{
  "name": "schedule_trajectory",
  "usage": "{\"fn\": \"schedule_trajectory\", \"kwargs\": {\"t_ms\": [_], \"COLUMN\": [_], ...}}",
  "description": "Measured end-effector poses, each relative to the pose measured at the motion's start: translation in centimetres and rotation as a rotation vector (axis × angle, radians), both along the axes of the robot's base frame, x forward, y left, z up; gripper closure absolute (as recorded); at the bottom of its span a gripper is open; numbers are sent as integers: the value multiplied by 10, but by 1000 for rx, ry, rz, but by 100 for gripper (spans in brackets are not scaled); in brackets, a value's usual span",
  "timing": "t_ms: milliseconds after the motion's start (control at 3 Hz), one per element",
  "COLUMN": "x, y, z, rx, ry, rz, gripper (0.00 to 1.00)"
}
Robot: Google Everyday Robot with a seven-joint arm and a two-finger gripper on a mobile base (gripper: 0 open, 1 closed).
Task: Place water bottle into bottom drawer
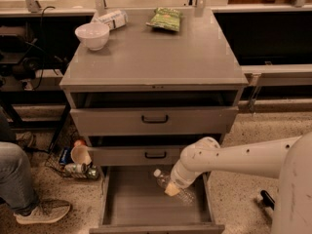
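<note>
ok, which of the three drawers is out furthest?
The bottom drawer: floor exposed, gripper holding the water bottle over it; top drawer and middle drawer barely ajar.

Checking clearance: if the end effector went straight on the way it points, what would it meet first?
Probably the grey floor of the bottom drawer; the end effector, gripping the water bottle, points down into it with nothing else visible beneath. Gap unclear.

Mostly hidden by wrist (187, 172), end effector (171, 189) over bottom drawer (134, 201), arm (253, 157) cropped R.
</note>
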State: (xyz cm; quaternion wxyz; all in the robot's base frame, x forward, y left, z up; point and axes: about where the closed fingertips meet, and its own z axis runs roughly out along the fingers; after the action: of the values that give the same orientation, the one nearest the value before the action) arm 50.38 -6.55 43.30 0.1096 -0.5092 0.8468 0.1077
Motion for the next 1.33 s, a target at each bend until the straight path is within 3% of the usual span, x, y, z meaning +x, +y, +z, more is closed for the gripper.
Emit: {"fn": "schedule_trajectory", "kwargs": {"t_ms": [333, 667, 1000, 1333], "x": [15, 20, 20, 26], "y": [-3, 4, 4, 10], "z": [-36, -73, -73, -96], "rx": [102, 179, 177, 159], "ry": [-80, -71, -71, -90], "rz": [-41, -34, -34, -9], "gripper": [100, 100, 100, 100]}}
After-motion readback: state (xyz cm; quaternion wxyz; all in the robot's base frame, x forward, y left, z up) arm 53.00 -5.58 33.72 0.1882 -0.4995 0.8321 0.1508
